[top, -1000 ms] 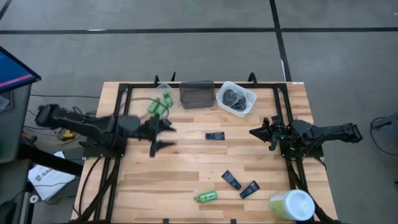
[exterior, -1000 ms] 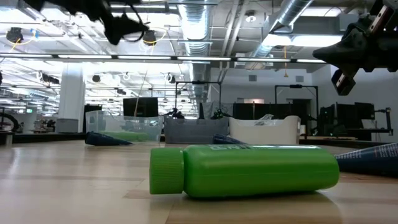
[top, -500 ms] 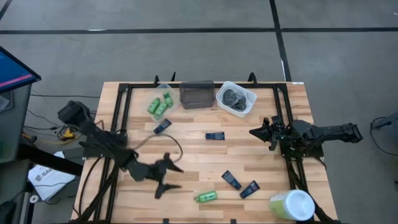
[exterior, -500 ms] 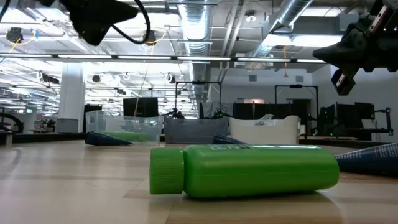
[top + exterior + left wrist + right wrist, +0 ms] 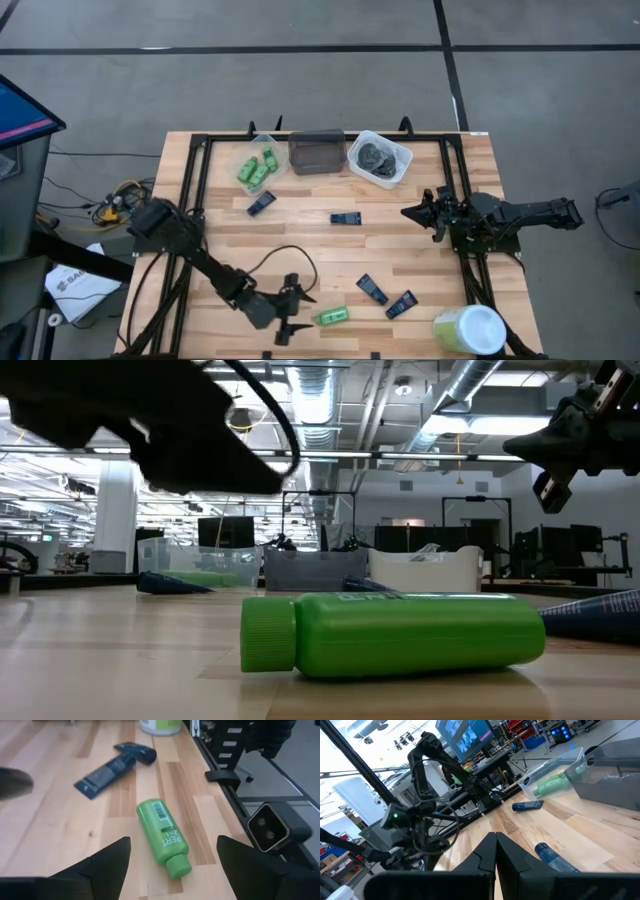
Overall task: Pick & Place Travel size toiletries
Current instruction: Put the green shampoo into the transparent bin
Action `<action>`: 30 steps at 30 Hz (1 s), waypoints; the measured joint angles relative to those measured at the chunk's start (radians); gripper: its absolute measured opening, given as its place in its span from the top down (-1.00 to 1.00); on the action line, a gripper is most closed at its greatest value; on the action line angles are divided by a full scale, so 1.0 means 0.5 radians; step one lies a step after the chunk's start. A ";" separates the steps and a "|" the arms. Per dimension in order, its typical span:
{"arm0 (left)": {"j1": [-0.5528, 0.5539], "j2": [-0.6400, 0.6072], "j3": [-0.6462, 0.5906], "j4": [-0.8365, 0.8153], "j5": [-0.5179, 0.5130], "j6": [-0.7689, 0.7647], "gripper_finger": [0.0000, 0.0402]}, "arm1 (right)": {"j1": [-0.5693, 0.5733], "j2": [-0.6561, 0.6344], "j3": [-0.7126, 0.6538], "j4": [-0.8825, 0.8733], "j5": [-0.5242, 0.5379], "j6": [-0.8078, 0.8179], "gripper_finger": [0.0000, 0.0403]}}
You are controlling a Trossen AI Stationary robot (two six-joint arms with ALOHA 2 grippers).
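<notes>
Fingers spread on your left gripper beside one green bottle near the desk's front edge; right gripper clenched. Four blue sachets loose; tub contents unclear.

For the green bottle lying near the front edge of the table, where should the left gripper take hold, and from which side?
Grip the green bottle across the middle of its body, coming down from above. It lies flat on its side, alone on the table, and the open left gripper hangs just short of its cap end. The body is wider and straighter than the cap.

Green bottles: four; blue sachets: four.
</notes>
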 joint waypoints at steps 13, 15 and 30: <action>-0.104 0.326 0.244 0.008 -0.126 -0.061 -0.36 | 0.001 0.000 0.000 -0.001 0.000 0.000 1.00; -0.107 0.342 0.250 0.003 -0.238 -0.061 -0.36 | 0.000 0.000 0.000 0.000 0.000 0.000 1.00; -0.103 0.363 0.249 -0.028 -0.306 -0.159 -0.36 | 0.000 0.000 0.000 0.000 0.000 0.000 1.00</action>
